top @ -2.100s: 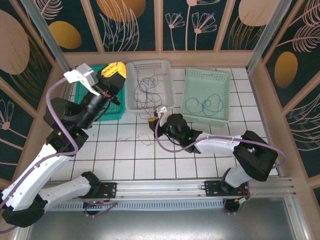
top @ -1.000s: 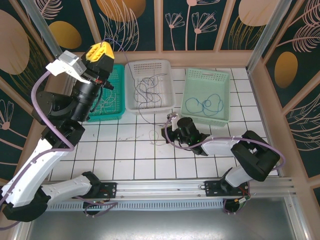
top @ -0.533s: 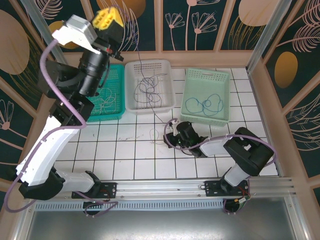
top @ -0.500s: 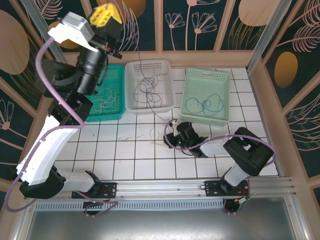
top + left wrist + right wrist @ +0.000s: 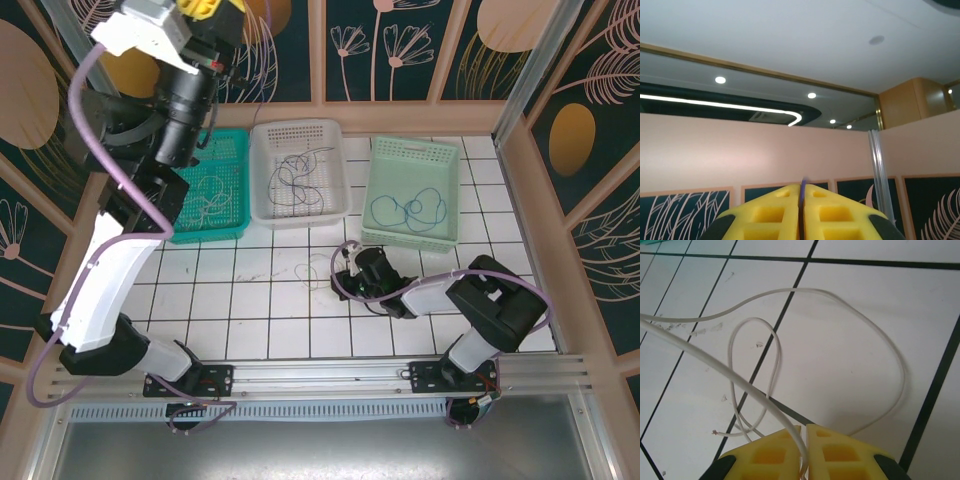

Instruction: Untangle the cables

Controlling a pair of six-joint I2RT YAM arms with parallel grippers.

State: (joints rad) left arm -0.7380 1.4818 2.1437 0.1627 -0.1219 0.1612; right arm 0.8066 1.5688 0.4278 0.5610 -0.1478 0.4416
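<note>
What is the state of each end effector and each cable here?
Left yellow-padded end effector: shut on thin purple cable, raised high.
Right yellow-padded end effector: shut on white cable, looped on tiles.
Blue cable: loose in pale green plastic basket.
Dark cables: tangled in white plastic basket.

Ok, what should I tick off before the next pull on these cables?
1. Left pincer shut on a thin dark strand: ok.
2. Right pincer shut on the white cable: ok.
3. White cable free of crossings: not ok, it loops over itself.
4. Dark cables in the white basket separated: not ok.
5. Blue cable alone in the green basket: ok.
</note>
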